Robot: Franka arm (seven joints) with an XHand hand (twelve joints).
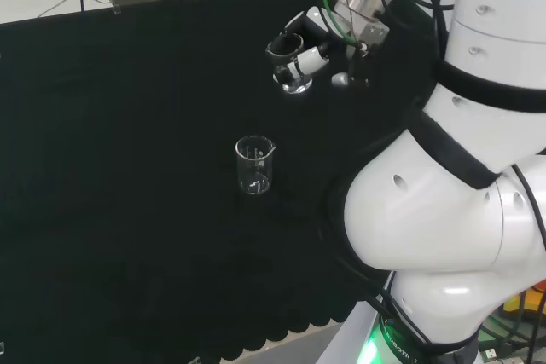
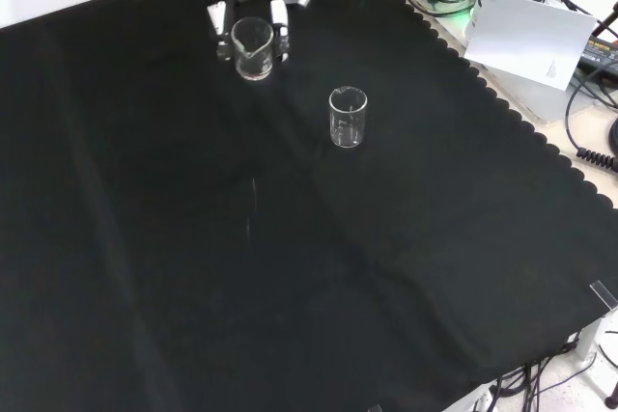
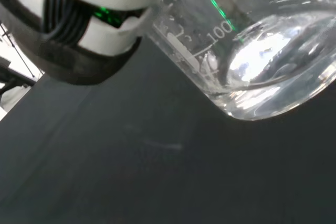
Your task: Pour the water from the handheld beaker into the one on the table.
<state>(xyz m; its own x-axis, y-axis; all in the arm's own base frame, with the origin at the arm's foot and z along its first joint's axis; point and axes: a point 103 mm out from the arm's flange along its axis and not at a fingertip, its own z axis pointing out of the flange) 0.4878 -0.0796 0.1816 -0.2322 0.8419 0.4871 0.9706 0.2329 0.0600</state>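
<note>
The hand (image 1: 309, 50) holds a clear glass beaker (image 1: 292, 74) above the cloth, its fingers curled round the beaker's wall; from the front the held beaker (image 2: 252, 49) sits upright between the fingers (image 2: 281, 30). In the wrist view the held beaker (image 3: 252, 61) is close, with water in its bottom and a finger (image 3: 100, 30) against its side. A second clear beaker (image 1: 254, 164) stands upright on the black cloth, nearer the camera and to the left of the hand in the head view; in the front view this standing beaker (image 2: 348, 117) is lower right of the held one and apart from it.
The arm's white links (image 1: 461, 151) take up the right of the head view. The black cloth (image 2: 290, 267) spreads wide around both beakers. Cables, a white sheet (image 2: 526, 41) and equipment lie beyond the cloth's scalloped edge at the front view's upper right.
</note>
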